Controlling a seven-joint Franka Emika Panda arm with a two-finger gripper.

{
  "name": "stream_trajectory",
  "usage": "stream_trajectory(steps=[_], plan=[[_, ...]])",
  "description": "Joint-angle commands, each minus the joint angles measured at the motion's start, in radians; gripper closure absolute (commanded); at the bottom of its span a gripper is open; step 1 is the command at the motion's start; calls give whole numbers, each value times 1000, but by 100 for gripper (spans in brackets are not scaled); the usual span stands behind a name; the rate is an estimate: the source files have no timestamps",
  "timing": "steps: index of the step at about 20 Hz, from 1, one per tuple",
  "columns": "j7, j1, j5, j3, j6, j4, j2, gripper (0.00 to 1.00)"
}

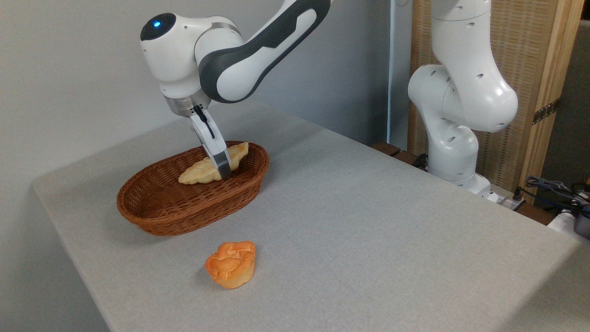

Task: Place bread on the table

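Gripper [222, 169] of mine is reaching down into the wicker basket [184, 210], tilted, with its near finger [220, 159] lying across the middle of the bread [203, 169]. Only that one finger is showing clearly; I cannot tell whether the jaws are closing on the loaf or standing apart around it. Bread is sitting inside the basket toward its right end, one pointed tip angling up over the rim. Basket is resting on the table [368, 230] at the left. Orange bun [231, 263] is lying on the cloth in front of the basket, apart from it.
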Motion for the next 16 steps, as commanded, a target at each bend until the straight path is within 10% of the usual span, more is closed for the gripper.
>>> stream_trajectory(steps=[1,9,16], plan=[[-3,-1,-19,2,24,-12,-6,79],[-9,16,-22,22,-5,51,-29,78],[14,23,-52,175,-266,195,-70,71]])
